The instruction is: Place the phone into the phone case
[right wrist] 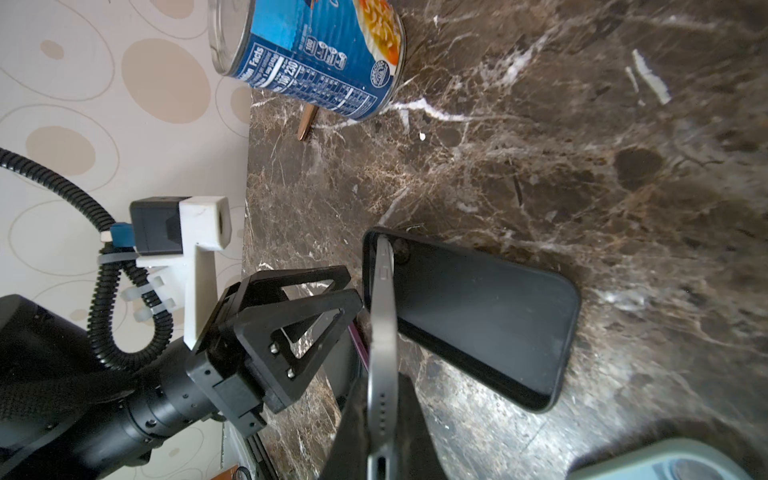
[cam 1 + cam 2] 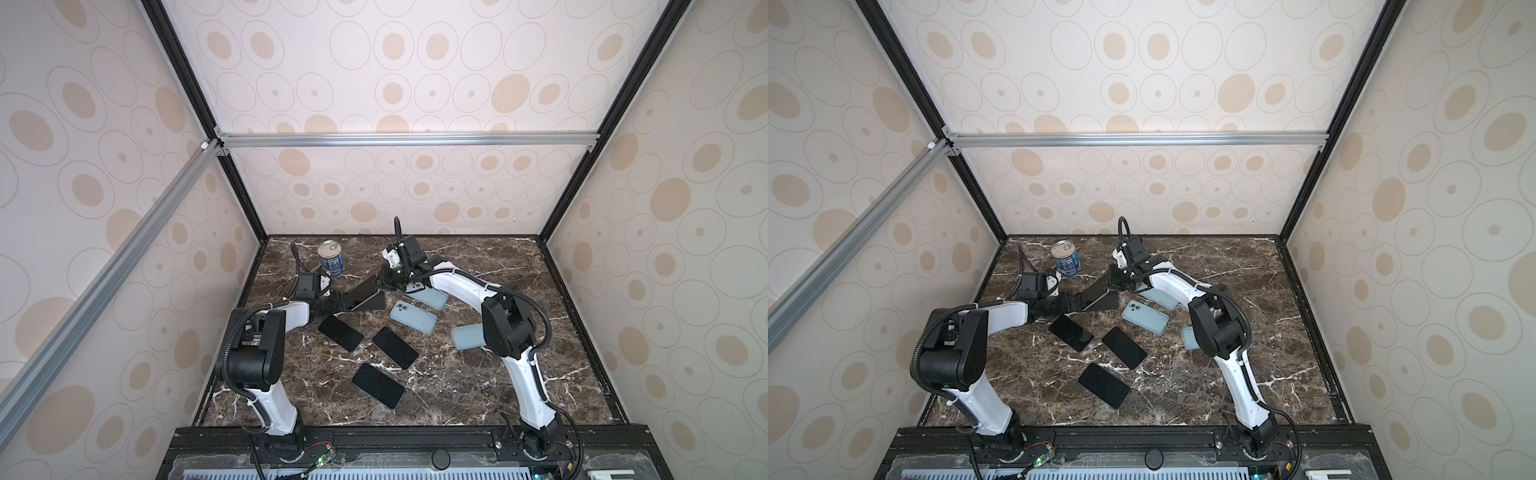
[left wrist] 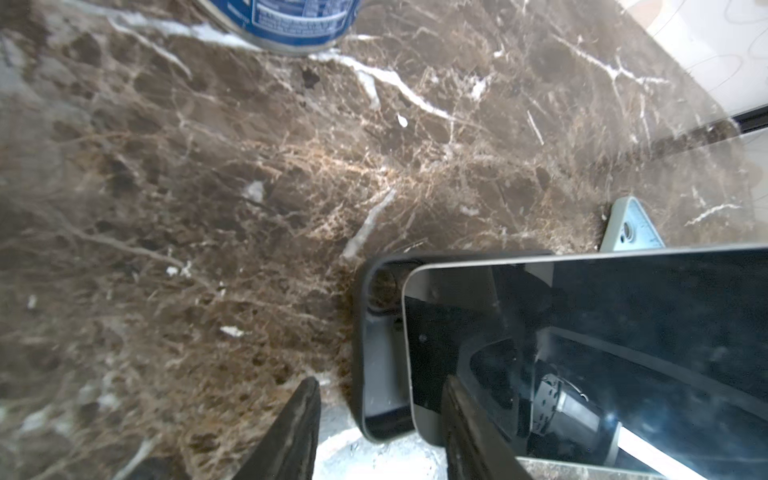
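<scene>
Two arms: both reach to the far left-centre of the marble table (image 2: pixel 478 395) and meet over the black phone case (image 1: pixel 478 320).
Right gripper (image 1: pixel 382 395): clamped on the phone (image 1: pixel 382 332), one finger on each face, seen edge-on in the right wrist view.
Phone: tilted, not seated. Its raised end is in the right gripper and its low end sits over the camera-hole end of the case. Whether it touches the case floor I cannot tell.
Black phone case: lies flat on the marble, open side up.
Left gripper (image 3: pixel 380 386): jaws apart, straddling the near end of the case and phone. One finger stands clear of the case's outer wall and the other crosses in front of the phone's screen.
Spare black phones: three lie flat nearer the robot base (image 2: pixel 340 332) (image 2: pixel 395 347) (image 2: pixel 378 385).
Pale blue phone-sized items: three lie by the right arm (image 2: pixel 413 316) (image 2: pixel 432 296) (image 2: pixel 467 336).
Soup can (image 2: pixel 331 258): upright, blue label, near the far edge just beyond the left gripper.
</scene>
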`<move>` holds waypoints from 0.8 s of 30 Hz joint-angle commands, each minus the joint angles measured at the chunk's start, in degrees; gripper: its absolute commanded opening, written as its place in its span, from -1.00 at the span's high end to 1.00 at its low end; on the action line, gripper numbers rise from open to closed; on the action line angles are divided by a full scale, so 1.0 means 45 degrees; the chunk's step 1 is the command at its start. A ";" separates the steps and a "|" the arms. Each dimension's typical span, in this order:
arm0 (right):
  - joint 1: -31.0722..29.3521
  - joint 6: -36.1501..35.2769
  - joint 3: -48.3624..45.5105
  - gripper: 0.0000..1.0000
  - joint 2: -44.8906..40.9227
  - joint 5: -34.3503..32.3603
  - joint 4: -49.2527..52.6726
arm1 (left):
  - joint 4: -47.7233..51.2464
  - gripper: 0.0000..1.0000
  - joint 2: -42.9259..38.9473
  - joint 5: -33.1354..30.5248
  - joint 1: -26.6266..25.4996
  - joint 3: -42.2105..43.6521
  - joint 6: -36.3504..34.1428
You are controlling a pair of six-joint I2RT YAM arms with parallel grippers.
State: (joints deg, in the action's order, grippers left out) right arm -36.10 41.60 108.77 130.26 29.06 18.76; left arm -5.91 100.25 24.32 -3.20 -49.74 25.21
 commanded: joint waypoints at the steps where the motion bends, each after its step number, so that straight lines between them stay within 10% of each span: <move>1: -0.0114 0.0267 0.0448 1.00 0.0268 0.0320 -0.0566 | -0.0641 0.02 0.0183 0.0485 0.0165 -0.0227 0.0262; 24: 0.0176 0.1358 -0.3192 1.00 -0.1076 0.0906 -0.2223 | -0.0648 0.29 0.1266 0.1818 0.0196 -0.0342 0.1166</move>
State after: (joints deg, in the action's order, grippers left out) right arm -35.38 46.15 96.75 126.82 32.97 9.15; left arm -9.04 104.29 30.30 -2.61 -50.06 28.73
